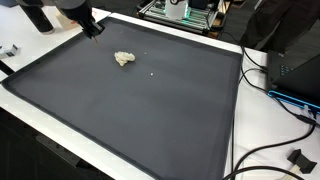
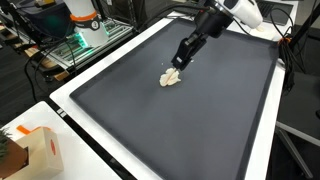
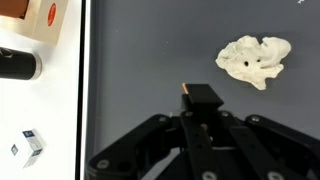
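Crumpled wad (image 3: 255, 58) lies just beside our claw (image 3: 200, 96), apparently pressed together; we should spread it, then centre above.

A mat (image 1: 130, 115) covers most of the table (image 2: 58, 100). A wad (image 1: 124, 59) lies on the mat, toward its far end in an exterior view, with a speck (image 1: 151, 72) just beside it. The gripper (image 2: 178, 66) hangs over the mat near the wad; the wrist view shows the two apart. Off the mat, on a separate table, sit a box (image 2: 40, 150), a cylinder (image 3: 18, 65) and a small carton (image 3: 32, 146). A rack (image 2: 85, 30) stands beyond the table. Cables (image 1: 285, 95) lie along another side.
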